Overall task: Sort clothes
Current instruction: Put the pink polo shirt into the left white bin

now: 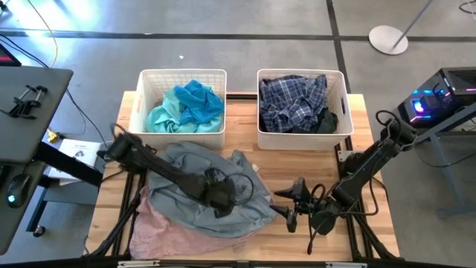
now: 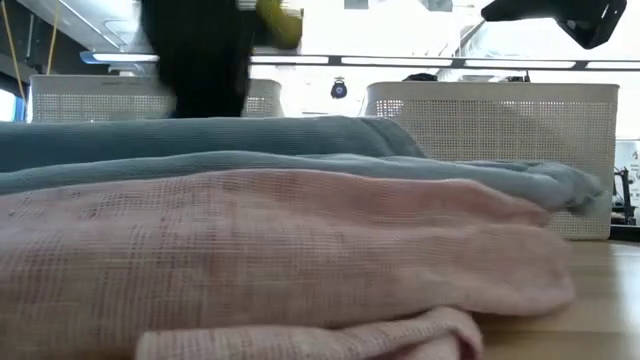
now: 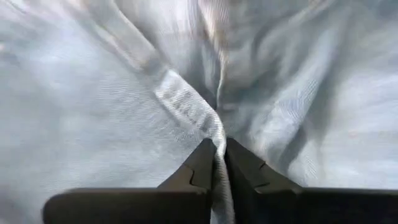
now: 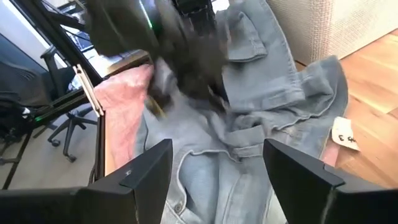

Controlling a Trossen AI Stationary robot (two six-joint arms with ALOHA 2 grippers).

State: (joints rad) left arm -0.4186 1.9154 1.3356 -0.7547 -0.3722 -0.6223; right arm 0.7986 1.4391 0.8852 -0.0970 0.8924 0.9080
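On the wooden table (image 1: pixel 238 119) we see the grey-blue denim garment (image 1: pixel 201 186) spread over a pale pink one (image 1: pixel 160 231), in front of two white baskets (image 1: pixel 182 78). Our left gripper (image 3: pixel 217 165) is pinched tight on a denim seam fold; we should lift straight up so the pink stays down. Our right gripper (image 4: pixel 217 171) waits beside the denim, fingers partly open, holding nothing.
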